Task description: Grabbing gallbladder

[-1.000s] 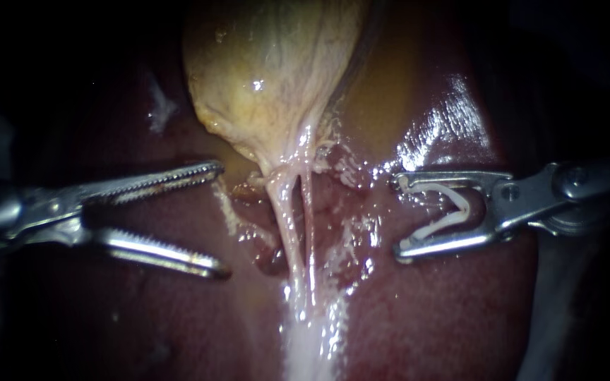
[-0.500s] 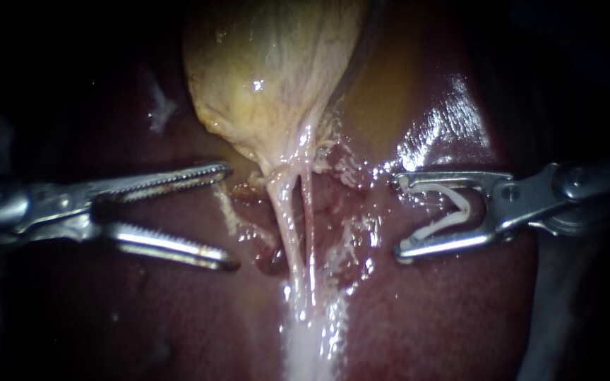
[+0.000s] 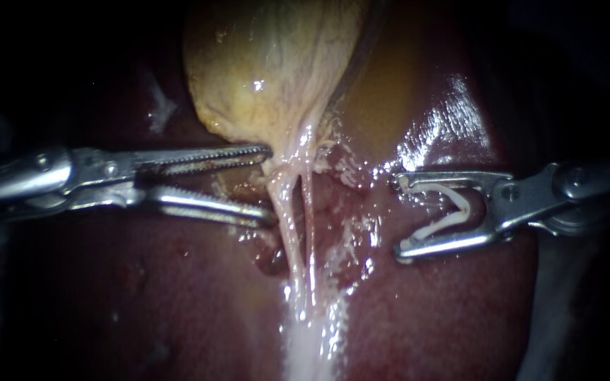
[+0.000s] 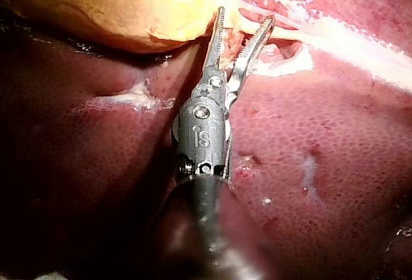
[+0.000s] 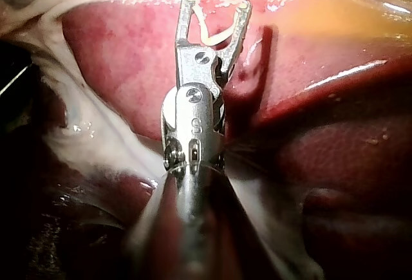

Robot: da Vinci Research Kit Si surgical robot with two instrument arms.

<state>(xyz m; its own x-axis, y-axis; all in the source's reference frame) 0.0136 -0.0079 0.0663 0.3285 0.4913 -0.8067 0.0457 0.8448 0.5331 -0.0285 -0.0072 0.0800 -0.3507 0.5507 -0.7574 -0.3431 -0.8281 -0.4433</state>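
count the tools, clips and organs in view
Tools: 2, the left tool and the right tool
Clips: 1, the clip held in the right tool
Organs: 2, the gallbladder and the liver
Total: 5

The glossy dark-red liver (image 3: 446, 310) carries everything. On it lies the pale yellow gallbladder (image 3: 270, 70), and the whitish tubes (image 3: 292, 240) run down across its surface.

The gallbladder (image 3: 270, 77) runs off the endoscope view's top edge.
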